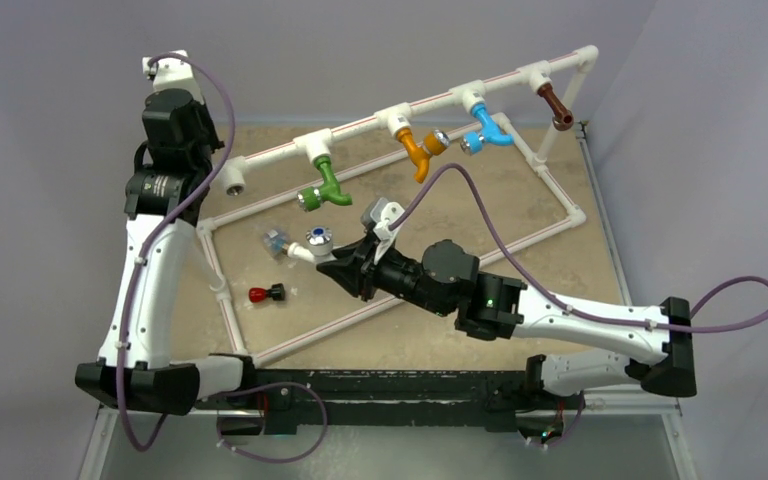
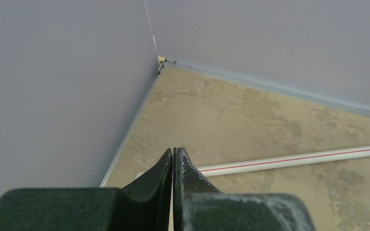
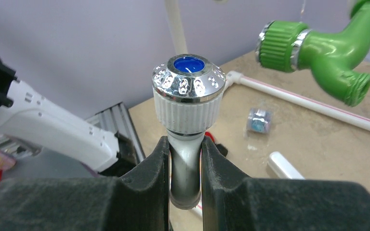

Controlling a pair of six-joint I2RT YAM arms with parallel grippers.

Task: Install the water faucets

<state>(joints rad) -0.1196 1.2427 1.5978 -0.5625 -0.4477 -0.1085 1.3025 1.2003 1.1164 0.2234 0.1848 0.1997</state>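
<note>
My right gripper (image 3: 185, 145) is clamped on the white faucet (image 3: 189, 103), chrome cap up. My left gripper (image 2: 173, 161) has its fingers pressed together, holding nothing, above the table (image 2: 250, 115).

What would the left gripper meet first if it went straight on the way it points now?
Probably the bare table, short of its far corner. The shut left gripper seems to point over the white pipe, but depth is unclear.

Holding left arm (image 1: 145, 270) raised at far left, pressing left gripper (image 2: 173, 156) shut, apparently aiming it outward; stretching right arm (image 1: 590, 322) leftward, pinching white faucet (image 3: 189, 91) in right gripper (image 3: 185, 144).
</note>
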